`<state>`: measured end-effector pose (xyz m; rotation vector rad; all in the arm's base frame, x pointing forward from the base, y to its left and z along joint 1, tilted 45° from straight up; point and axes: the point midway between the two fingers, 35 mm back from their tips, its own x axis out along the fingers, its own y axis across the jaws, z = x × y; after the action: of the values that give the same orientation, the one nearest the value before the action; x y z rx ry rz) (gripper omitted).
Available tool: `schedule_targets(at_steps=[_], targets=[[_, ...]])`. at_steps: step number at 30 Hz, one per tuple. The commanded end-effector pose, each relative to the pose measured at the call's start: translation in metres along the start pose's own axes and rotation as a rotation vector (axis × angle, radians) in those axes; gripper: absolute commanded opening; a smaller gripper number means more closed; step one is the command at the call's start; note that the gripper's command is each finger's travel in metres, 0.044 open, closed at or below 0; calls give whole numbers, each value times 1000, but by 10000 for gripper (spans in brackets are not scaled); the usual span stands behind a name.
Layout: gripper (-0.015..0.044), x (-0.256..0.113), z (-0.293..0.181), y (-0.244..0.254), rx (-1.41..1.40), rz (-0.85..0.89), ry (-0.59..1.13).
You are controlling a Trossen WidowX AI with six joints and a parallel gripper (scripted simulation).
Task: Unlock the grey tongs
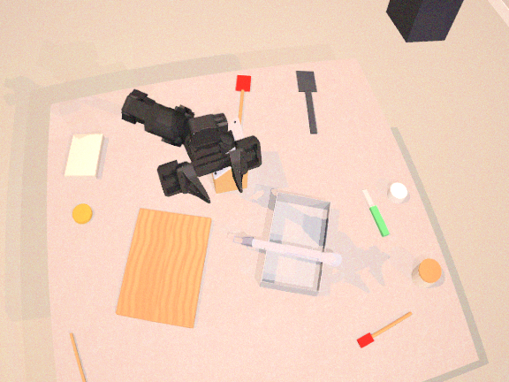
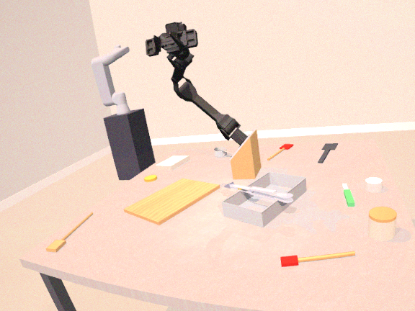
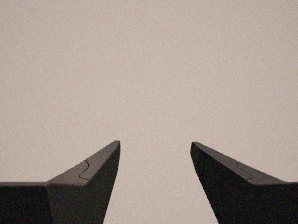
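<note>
The grey tongs (image 1: pixel 292 251) (image 2: pixel 264 192) lie closed across the roasting tin (image 1: pixel 289 289) (image 2: pixel 243 212). Their narrow end with a thin loop sticks out on the board's side, and their rounded end passes over the opposite wall. The wooden board (image 1: pixel 163 270) (image 2: pixel 173 201) lies flat beside the tin, with nothing on it. My gripper (image 1: pixel 225 196) (image 3: pixel 156 143) is open and empty. It is high above the table, far from the tongs. The wrist view shows only the two fingers and a plain pale surface.
An orange wedge block (image 1: pixel 231 182) (image 2: pixel 248 163) stands behind the tin at the arm's base. A lidded jar (image 1: pixel 429 271) (image 2: pixel 382 224), a white cup (image 1: pixel 398 192) (image 2: pixel 373 184) and a green-handled knife (image 1: pixel 379 220) (image 2: pixel 348 197) are right of the tin. A yellow disc (image 1: pixel 82 214) lies left of the board.
</note>
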<state>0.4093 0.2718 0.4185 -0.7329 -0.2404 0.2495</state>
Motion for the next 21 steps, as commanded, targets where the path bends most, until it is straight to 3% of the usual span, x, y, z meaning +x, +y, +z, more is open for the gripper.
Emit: schedule_targets(at_steps=[1,11,21], targets=[[260,10,-39,33,-10,52,125],[260,5,-179,130,-85,189,564],[260,-60,-320,200,-275,261,1027]])
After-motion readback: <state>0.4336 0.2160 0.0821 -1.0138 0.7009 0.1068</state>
